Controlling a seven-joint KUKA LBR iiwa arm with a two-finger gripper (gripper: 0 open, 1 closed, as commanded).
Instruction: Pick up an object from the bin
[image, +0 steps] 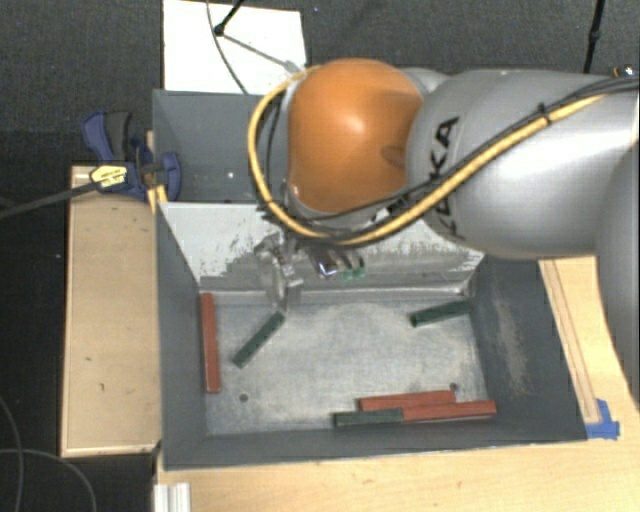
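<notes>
Six slim sticks, by my count, lie in my bin (350, 352); the rest is bare grey floor, scuffed pale along the far wall.

Hidden or hard to read:
- My orange cover (350, 130) and the grey arm (540, 150) hang over the bin's far right corner and hide most of the far wall behind them.
- My gripper (284, 272) pokes out under the cover near the foot of the far wall, left of the bin's middle. Its metal parts run together against the pale scuffing, so I cannot tell whether it is released or clenched.
- A yellow cable (257, 150) loops round the cover's left side and runs back along the arm.

Task thing: a dark green stick (258, 338) lies slantwise on the floor, its far end just below my gripper, its near end pointing at the left near corner. Whether tool and stick touch, I cannot make out.

Others:
- Red-brown stick (210, 342) lying flat along the left wall.
- Second dark green stick (440, 314) near the right wall, slightly tilted, well apart from my gripper.
- Along the near wall, right of middle: two red-brown sticks (425, 405) side by side and overlapping in length, with a third dark green stick (368, 419) at their left end, touching or nearly so.

Writing: black lettering (440, 150) on the arm casing, letters K and A legible, the rest crossed by the cable. The sticks bear no marks I can read.
</notes>
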